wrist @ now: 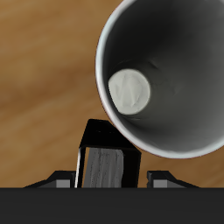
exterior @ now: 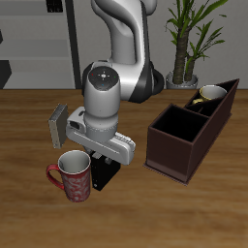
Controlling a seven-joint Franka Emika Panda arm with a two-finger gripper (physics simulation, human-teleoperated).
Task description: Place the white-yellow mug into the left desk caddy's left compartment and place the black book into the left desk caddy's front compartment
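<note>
Black book (wrist: pixel 106 162) stands directly under the pincer (wrist: pixel 108 178), between its spread, empty fingers, the red mug (exterior: pixel 74 176) just beside. White-yellow mug (exterior: pixel 209 94) sits in the caddy (exterior: pixel 190 131); closing on the book comes next.

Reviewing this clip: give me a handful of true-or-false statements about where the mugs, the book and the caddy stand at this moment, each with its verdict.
1. The white-yellow mug sits inside the left desk caddy. True.
2. The black book lies in the caddy's front compartment. False: it stands on the table, under the gripper, outside the caddy.
3. The red mug stands upright beside the black book. True.
4. The red mug is tipped on its side. False: its opening faces up, as the wrist view shows.
5. The large square section at the caddy's near end holds a mug. False: it looks empty.
</note>
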